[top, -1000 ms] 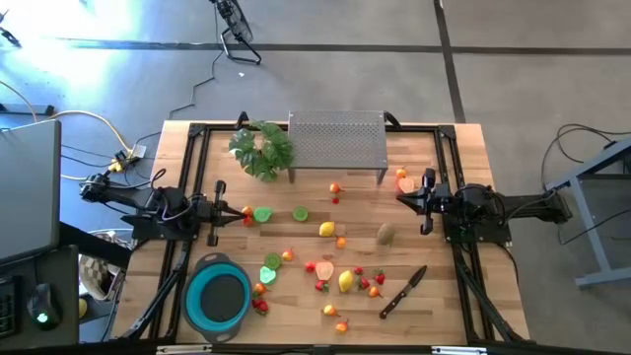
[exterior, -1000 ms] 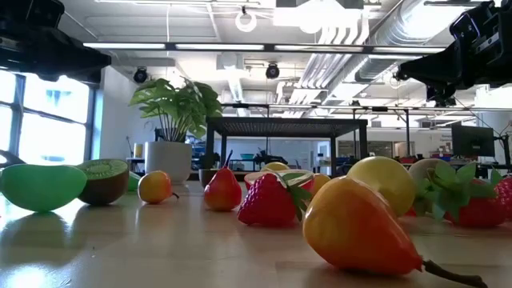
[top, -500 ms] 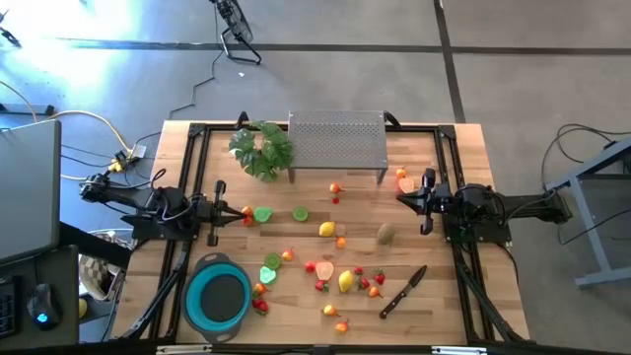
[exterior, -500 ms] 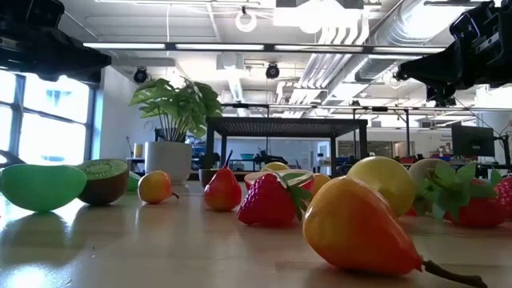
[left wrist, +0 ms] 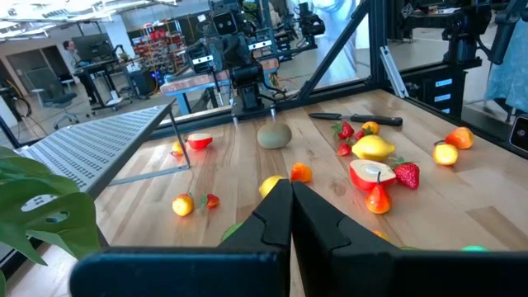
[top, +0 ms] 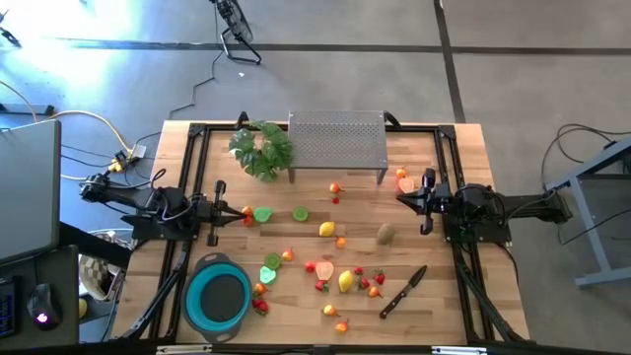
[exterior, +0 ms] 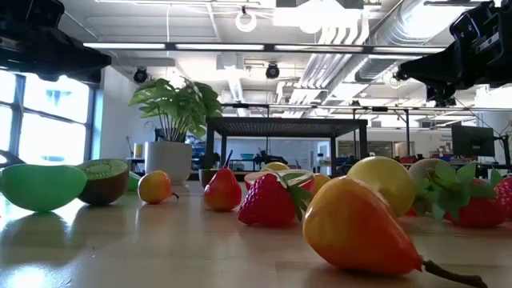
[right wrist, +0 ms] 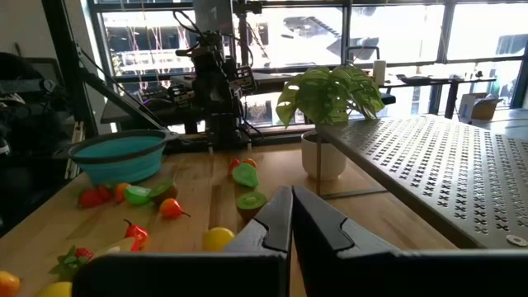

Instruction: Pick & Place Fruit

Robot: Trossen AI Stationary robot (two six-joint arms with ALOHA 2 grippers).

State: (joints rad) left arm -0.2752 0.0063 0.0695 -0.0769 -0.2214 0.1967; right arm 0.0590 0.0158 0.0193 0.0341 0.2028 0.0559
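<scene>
Nothing has moved since the earlier frames: every fruit and both arms sit exactly as they did a second ago. The fruit [top: 326, 230] lies scattered across the middle of the wooden table [top: 463, 158], none of it in the blue bowl [top: 219, 296], which stands near the front left edge with a few pieces touching or just beside its rim. A yellow lemon [top: 345, 281] rests near the front centre with strawberries [top: 376, 285] around it, a halved kiwi [top: 300, 213] and a green half-fruit [top: 262, 213] lie toward the left arm, and a brown kiwi [top: 385, 234] sits toward the right arm. The black-handled knife [top: 401, 293] lies at the front right, apart from the bowl. At the back stand the leafy plant [top: 262, 149] and a perforated metal rack [top: 337, 141]. The left gripper [top: 211, 211] hovers at the table's left side with its fingers [left wrist: 272, 216] pressed together and holding nothing; the right gripper [top: 428, 200] waits at the right side, its fingers [right wrist: 276, 221] likewise closed and empty. Judged from this layout, the task has not really begun: no fruit is lifted or placed, and all of it remains to be gathered.
</scene>
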